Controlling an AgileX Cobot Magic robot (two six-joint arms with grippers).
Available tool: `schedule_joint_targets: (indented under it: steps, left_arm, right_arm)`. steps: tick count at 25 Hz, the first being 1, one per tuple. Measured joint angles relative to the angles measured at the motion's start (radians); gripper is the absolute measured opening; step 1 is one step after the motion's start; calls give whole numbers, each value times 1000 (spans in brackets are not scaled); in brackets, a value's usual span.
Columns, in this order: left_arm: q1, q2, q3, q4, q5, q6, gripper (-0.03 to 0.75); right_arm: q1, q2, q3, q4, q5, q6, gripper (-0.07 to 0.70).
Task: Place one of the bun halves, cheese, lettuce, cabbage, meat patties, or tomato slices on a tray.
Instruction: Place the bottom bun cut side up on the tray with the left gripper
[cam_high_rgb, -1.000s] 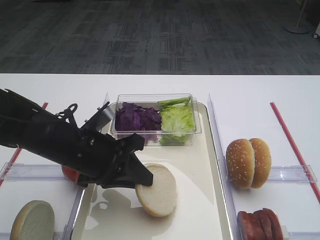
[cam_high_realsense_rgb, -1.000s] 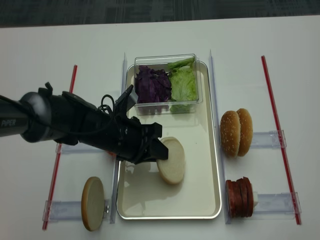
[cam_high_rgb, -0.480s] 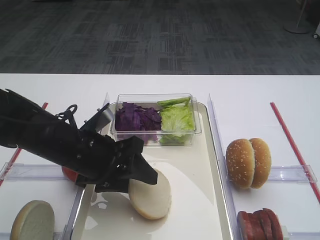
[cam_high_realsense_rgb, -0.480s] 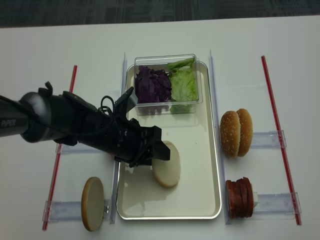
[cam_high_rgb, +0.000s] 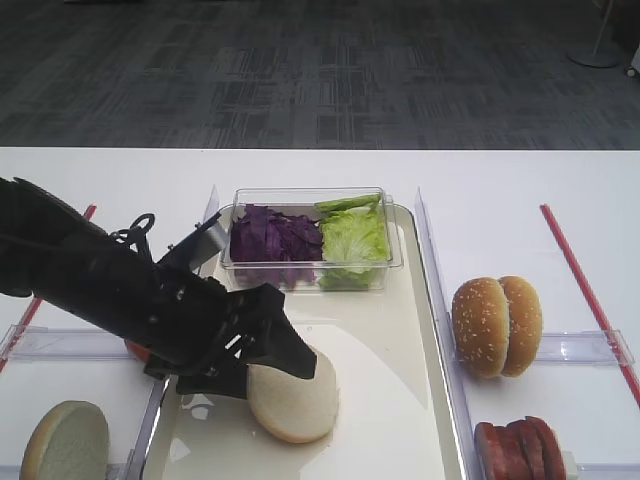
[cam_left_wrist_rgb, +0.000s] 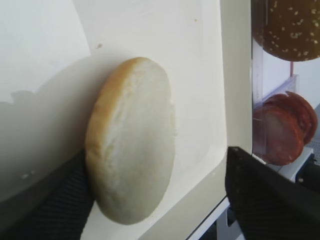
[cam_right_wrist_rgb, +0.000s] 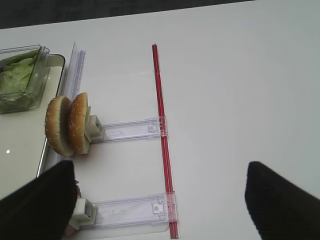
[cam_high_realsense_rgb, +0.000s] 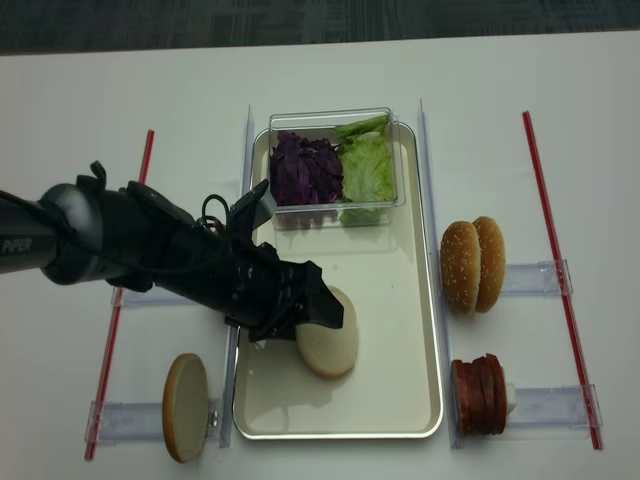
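A pale bun half (cam_high_rgb: 295, 396) (cam_high_realsense_rgb: 328, 346) lies on the cream-white tray (cam_high_rgb: 392, 340) (cam_high_realsense_rgb: 392, 330), whitish face up. My left gripper (cam_high_rgb: 285, 355) (cam_left_wrist_rgb: 159, 165) stands open around it. In the left wrist view the bun half (cam_left_wrist_rgb: 131, 140) touches one finger (cam_left_wrist_rgb: 55, 200), while the other finger (cam_left_wrist_rgb: 270, 200) stands well apart. My right gripper (cam_right_wrist_rgb: 160, 170) is open over bare table, holding nothing. Purple cabbage (cam_high_rgb: 275, 235) and green lettuce (cam_high_rgb: 352, 240) fill a clear box. Meat patties (cam_high_rgb: 520, 445) stand at the right. A tomato slice (cam_high_rgb: 140, 348) peeks out behind my left arm. Cheese is out of view.
The clear box (cam_high_realsense_rgb: 332, 165) sits at the tray's far end. Sesame-seeded bun halves (cam_high_rgb: 497, 325) (cam_right_wrist_rgb: 67, 125) stand in a holder to the right. Another pale bun half (cam_high_rgb: 65, 440) stands at the near left. Red strips (cam_high_realsense_rgb: 560, 270) run along both sides.
My left gripper has opened and let go of the bun half. The bun half dropped from a tilted hold to lie on the tray, a little nearer and to the left.
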Motion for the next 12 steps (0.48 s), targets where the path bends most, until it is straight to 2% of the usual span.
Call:
schedule_joint_targets:
  steps: [5, 12]
  left_arm:
    - [0, 0, 0, 51, -27, -42, 505]
    - [0, 0, 0, 71, -37, -62, 505]
  right_arm:
    - [0, 0, 0, 0, 0, 0, 692]
    - [0, 0, 0, 0, 0, 0, 692]
